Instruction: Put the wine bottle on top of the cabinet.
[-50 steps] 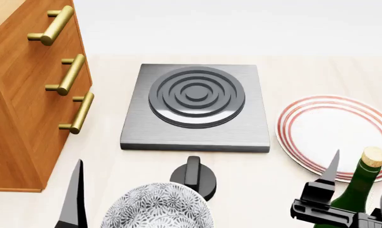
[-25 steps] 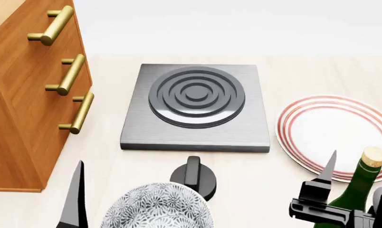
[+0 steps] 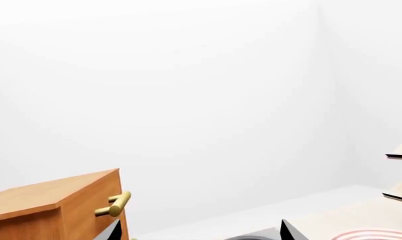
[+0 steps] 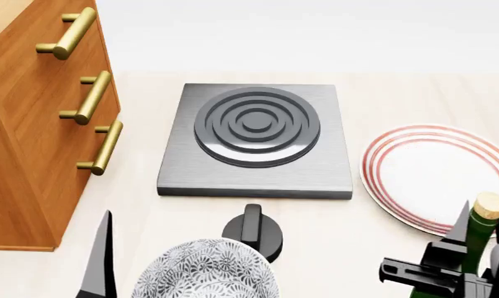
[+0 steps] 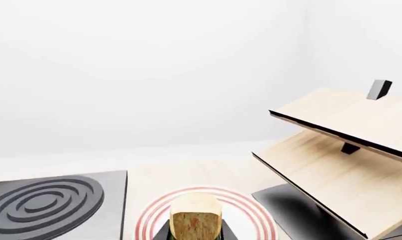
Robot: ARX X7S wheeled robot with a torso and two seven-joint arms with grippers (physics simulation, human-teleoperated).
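Green glass wine bottle [image 4: 480, 231] stands upright at the worktop's near right corner between the right gripper's [image 4: 481, 228] parted fingers, grip unconfirmed; cabinet [image 4: 30, 124] at far left edge.

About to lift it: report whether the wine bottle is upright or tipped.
Upright, leaning slightly: in the head view the wine bottle stands cork up between the right gripper jaws.

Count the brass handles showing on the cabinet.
3 on the cabinet front in the head view: top handle, middle handle, lowest handle. More may sit above, out of frame.
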